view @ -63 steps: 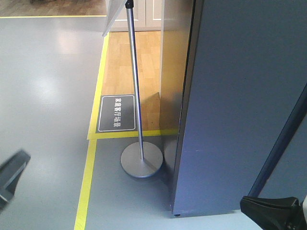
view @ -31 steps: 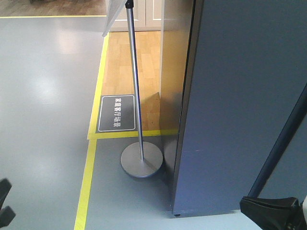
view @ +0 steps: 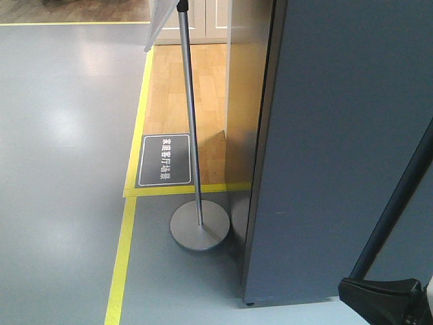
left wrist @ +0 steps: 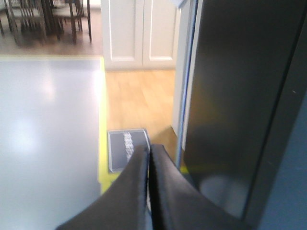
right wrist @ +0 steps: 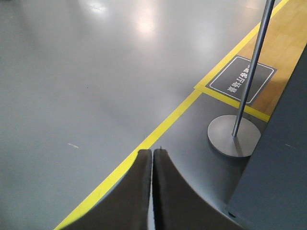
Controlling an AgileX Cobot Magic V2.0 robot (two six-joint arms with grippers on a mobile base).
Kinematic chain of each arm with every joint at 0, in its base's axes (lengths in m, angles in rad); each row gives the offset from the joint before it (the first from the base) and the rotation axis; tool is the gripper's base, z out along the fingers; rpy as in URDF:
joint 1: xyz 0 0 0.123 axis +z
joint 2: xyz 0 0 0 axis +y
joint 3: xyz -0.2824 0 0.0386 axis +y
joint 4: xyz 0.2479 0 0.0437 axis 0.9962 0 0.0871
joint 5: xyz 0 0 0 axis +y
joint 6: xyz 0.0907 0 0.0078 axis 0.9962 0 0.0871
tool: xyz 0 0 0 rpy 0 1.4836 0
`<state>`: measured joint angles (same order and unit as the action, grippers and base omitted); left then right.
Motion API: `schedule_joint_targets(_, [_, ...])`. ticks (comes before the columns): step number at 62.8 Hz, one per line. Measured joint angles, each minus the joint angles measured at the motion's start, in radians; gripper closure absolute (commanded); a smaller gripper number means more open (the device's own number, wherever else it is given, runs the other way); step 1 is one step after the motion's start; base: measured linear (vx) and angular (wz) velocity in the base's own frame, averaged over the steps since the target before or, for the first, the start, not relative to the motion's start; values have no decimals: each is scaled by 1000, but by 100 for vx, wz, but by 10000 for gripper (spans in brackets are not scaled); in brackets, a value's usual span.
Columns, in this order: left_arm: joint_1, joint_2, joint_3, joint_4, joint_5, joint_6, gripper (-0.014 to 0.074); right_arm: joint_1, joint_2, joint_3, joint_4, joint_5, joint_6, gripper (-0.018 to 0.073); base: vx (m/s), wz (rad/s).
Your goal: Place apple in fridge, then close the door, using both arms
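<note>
The apple is out of view in every frame. The fridge (view: 338,149) fills the right of the front view as a tall dark grey-blue panel reaching the floor; I cannot tell its door from its body. In the left wrist view the fridge (left wrist: 240,96) is a dark face on the right, with a white, blue-lined edge beside it. My left gripper (left wrist: 148,147) is shut with nothing between its fingers and points almost level, ahead past the left side of that panel. My right gripper (right wrist: 152,151) is shut and empty, low over the grey floor, with the fridge's bottom corner (right wrist: 276,163) at its right.
A metal pole on a round base (view: 199,227) stands just left of the fridge. Yellow floor tape (view: 125,250) borders a wooden floor patch with a dark sign plate (view: 164,160). A black part of the right arm (view: 382,301) sits at the bottom right. White cabinet doors (left wrist: 139,31) stand behind.
The left gripper, seen at the bottom left of the front view a second ago, has dropped down and out of that view. Fridge and pole have not moved.
</note>
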<state>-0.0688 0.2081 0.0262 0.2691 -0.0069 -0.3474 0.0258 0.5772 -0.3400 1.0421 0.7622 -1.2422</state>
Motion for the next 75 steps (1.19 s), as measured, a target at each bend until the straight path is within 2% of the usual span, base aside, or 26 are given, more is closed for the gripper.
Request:
schedule_joint_targets(7, [17,-92,0,0,63,21,603,0,0,0,0,0,0,563,0,0])
schedule_joint_targets(14, [64,-174,0,-1,114,26,603,0,0,0,0,0,0,563,0,0])
schedule_joint_targets(22, [109,-216,0,-20,125,29,603,0,0,0,0,0,0,563,0,0])
schedule_joint_targets(30, [139,-219,0,-139,118,85,603,0,0,0,0,0,0,563,0,0])
schedule_joint_targets(44, [178,-219,0,-364,118,347,603,0,0,0,0,0,0,563,0,0])
schedule_joint_targets(50, [192,-219,0,-406,118,398,603,0,0,0,0,0,0,563,0,0])
schedule_joint_targets(58, [197,-219,0,-389,120,404,603,0,0,0,0,0,0,563,0,0])
schedule_joint_targets(75, [197,-219,0,-365,127,325,603,0,0,0,0,0,0,563,0,0])
